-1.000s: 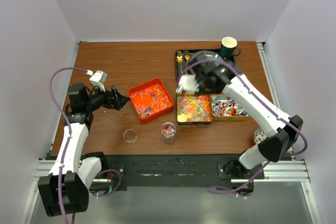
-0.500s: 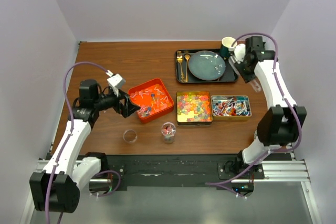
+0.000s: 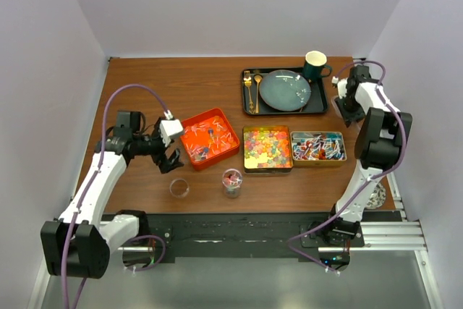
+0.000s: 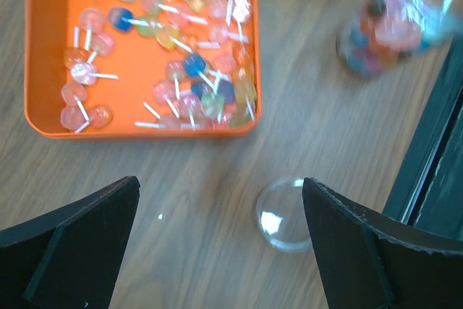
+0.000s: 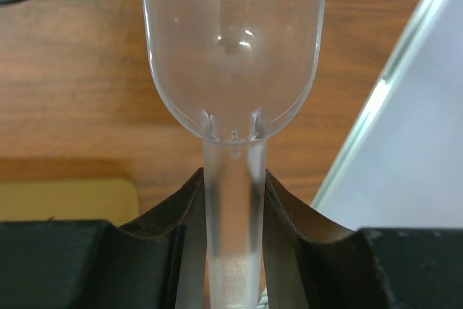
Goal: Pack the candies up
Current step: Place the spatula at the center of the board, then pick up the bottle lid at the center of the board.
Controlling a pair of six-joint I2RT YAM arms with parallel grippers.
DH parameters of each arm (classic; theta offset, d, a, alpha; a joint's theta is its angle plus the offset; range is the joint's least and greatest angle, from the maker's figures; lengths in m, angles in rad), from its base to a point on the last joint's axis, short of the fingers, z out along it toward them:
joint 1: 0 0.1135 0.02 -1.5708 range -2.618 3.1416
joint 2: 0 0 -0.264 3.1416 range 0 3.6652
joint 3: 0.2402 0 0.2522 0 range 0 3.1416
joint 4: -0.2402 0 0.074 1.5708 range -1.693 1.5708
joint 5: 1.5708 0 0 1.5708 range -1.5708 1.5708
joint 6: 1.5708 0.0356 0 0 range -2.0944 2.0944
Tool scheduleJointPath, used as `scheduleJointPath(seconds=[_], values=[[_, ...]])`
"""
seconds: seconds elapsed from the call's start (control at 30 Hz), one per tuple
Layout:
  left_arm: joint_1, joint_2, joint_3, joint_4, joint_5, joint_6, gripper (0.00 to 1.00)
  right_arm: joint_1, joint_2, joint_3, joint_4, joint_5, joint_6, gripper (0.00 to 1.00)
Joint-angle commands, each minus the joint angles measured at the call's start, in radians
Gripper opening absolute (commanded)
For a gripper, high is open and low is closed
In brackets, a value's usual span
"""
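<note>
Candies (image 3: 268, 148) fill a gold tin (image 3: 268, 169) just right of the orange tray (image 3: 189, 132). Wrapped pieces (image 3: 317, 145) lie in a second tin (image 3: 317, 162) farther right. The orange tray itself holds lollipops (image 4: 181, 70) on white sticks. A small clear jar (image 3: 232, 181), partly filled with sweets, stands near the orange tray's front right corner.

The left hand (image 3: 170, 158) hovers above the counter (image 3: 145, 85) at the orange tray's front left corner, its fingers spread wide and holding nothing. In the wrist view a clear round thing (image 4: 283, 215), perhaps a lid or a shallow dish, lies on the wood in front of the orange tray, just inside the right-hand finger.

The right hand (image 5: 233, 200) is far to the right of the orange tray, beyond the black tray (image 3: 319, 99) that carries a plate (image 3: 285, 90), with a mug (image 3: 315, 65) at its far corner. Its fingers are closed tight on the handle of a clear plastic scoop (image 5: 233, 48).
</note>
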Motion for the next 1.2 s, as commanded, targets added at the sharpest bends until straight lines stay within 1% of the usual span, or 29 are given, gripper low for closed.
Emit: scheduleJointPath(seconds=[0.0,0.03,0.07,0.13,0.17,0.2,0.27,0.3,0.33,0.43,0.47,0.5,0.6,0.7,0.8,0.9,1.0,1.07,1.17], values=[[-0.003,-0.043,-0.018,-0.160,-0.049,0.330,1.00,-0.009,0.028,0.015,0.057,-0.016,-0.003,0.21],[-0.003,-0.039,-0.039,-0.153,-0.061,0.334,1.00,-0.014,0.029,0.011,0.059,-0.022,0.008,0.27],[-0.003,-0.034,-0.049,-0.150,-0.086,0.346,1.00,-0.015,0.028,-0.005,0.068,-0.031,0.027,0.32],[-0.003,-0.010,-0.072,-0.109,-0.112,0.342,1.00,-0.022,0.005,-0.028,0.072,-0.063,0.046,0.38],[-0.004,-0.005,-0.079,-0.090,-0.142,0.324,1.00,-0.023,-0.006,-0.044,0.071,-0.068,0.064,0.43],[-0.004,0.001,-0.086,-0.070,-0.158,0.314,1.00,-0.025,-0.017,-0.052,0.066,-0.077,0.075,0.45],[-0.004,0.013,-0.103,-0.036,-0.190,0.305,1.00,-0.029,-0.072,-0.064,0.050,-0.125,0.104,0.52],[-0.004,0.013,-0.110,-0.029,-0.204,0.302,1.00,-0.029,-0.092,-0.069,0.046,-0.143,0.110,0.66],[-0.004,0.018,-0.125,-0.012,-0.236,0.298,1.00,-0.031,-0.116,-0.074,0.042,-0.180,0.115,0.68],[-0.004,0.020,-0.141,-0.022,-0.256,0.307,1.00,-0.029,-0.198,-0.087,0.025,-0.249,0.143,0.69],[-0.004,0.017,-0.141,-0.030,-0.249,0.314,1.00,-0.029,-0.233,-0.089,0.020,-0.289,0.162,0.70],[-0.004,0.013,-0.145,-0.033,-0.239,0.317,1.00,-0.029,-0.253,-0.095,0.026,-0.309,0.169,0.74],[-0.009,0.007,-0.150,-0.056,-0.184,0.331,1.00,-0.028,-0.325,-0.152,0.069,-0.369,0.182,0.75],[-0.035,0.009,-0.162,-0.084,-0.155,0.354,1.00,-0.026,-0.371,-0.193,0.095,-0.398,0.179,0.76],[-0.101,-0.013,-0.190,-0.067,-0.178,0.402,1.00,-0.026,-0.414,-0.230,0.112,-0.445,0.138,0.76],[-0.151,-0.016,-0.221,-0.042,-0.209,0.417,1.00,-0.026,-0.448,-0.279,0.154,-0.449,0.121,0.76],[-0.202,0.001,-0.245,-0.026,-0.218,0.405,1.00,-0.025,-0.456,-0.295,0.149,-0.444,0.136,0.76],[-0.222,0.003,-0.271,0.002,-0.241,0.376,1.00,-0.026,-0.452,-0.302,0.141,-0.447,0.143,0.76],[-0.244,0.003,-0.303,0.033,-0.258,0.370,1.00,-0.025,-0.462,-0.313,0.138,-0.447,0.138,0.76]])
